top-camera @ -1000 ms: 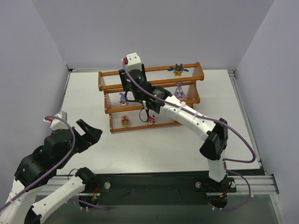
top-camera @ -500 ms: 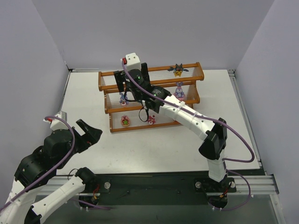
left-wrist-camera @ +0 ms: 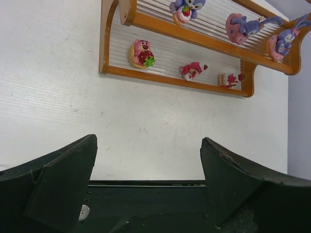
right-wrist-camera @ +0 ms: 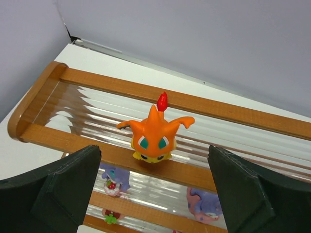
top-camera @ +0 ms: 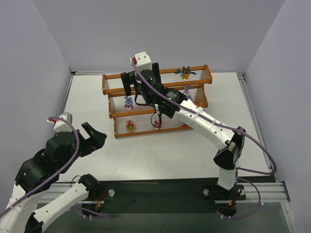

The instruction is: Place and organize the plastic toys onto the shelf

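Right end effector (right-wrist-camera: 153, 156), spread wide, frames orange toy (right-wrist-camera: 153, 132) atop shelf (right-wrist-camera: 218, 104).

The right gripper (top-camera: 140, 77) hung, jaws apart, over the shelf (top-camera: 204, 77) by the far edge; the left gripper (top-camera: 95, 136) hovered near the left edge.

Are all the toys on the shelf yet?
Yes. The orange toy and black one stand on the top tier of the shelf, three purple ones on the middle, three pink ones below. Nothing is held: the right gripper is open, not touching the orange toy, the left gripper open and empty. Only backing away seems left.
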`<state>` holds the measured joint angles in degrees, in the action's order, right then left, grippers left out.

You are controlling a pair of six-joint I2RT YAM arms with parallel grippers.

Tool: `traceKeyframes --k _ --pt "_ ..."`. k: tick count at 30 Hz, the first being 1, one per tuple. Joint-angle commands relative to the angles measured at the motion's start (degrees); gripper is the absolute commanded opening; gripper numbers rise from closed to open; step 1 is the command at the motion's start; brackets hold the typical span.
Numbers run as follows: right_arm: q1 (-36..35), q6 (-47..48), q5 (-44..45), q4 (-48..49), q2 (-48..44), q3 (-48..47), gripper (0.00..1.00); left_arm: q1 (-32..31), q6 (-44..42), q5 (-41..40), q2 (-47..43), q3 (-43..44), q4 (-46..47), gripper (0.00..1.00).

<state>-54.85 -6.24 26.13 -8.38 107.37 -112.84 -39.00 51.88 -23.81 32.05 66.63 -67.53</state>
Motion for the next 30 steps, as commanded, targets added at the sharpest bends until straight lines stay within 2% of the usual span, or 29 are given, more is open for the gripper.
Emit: traceKeyframes --k 1,3,6,9,11,15,18,24,30 --pt "-0.52 -2.02 3.22 -4.61 -10.14 -1.08 1.00 0.16 -6.69 -0.80 3.80 4.55 1.35 0.97" --pt "-0.17 -4.55 5.84 -6.55 -13.66 3.31 1.00 0.16 -9.58 -1.06 6.17 6.40 1.08 0.97" --pt "1.67 -9.03 7.97 -10.77 -22.80 11.91 1.00 0.16 -14.32 -0.27 8.28 7.20 5.36 0.97" --pt "7.64 -14.30 5.78 -15.60 -34.38 20.53 1.00 0.16 -17.41 1.13 9.87 7.37 11.51 0.97" --pt "11.95 -15.55 3.93 -17.89 -37.48 24.31 1.00 0.24 -18.47 1.58 10.57 7.11 14.69 0.97" --pt "15.03 -18.97 6.21 -26.31 -41.62 27.40 1.00 0.16 -22.69 2.19 13.37 8.68 21.02 0.97" --pt "18.98 -21.26 4.12 -29.40 -45.04 30.12 1.00 0.24 -25.50 1.58 16.18 12.36 21.82 0.97" --pt "26.37 -24.78 -3.62 -31.43 -50.59 34.52 1.00 0.16 -28.85 0.52 18.04 16.77 23.58 0.97" --pt "28.39 -26.19 -6.52 -32.31 -51.56 36.02 1.00 0.16 -30.25 0.43 17.61 18.97 25.43 0.97"
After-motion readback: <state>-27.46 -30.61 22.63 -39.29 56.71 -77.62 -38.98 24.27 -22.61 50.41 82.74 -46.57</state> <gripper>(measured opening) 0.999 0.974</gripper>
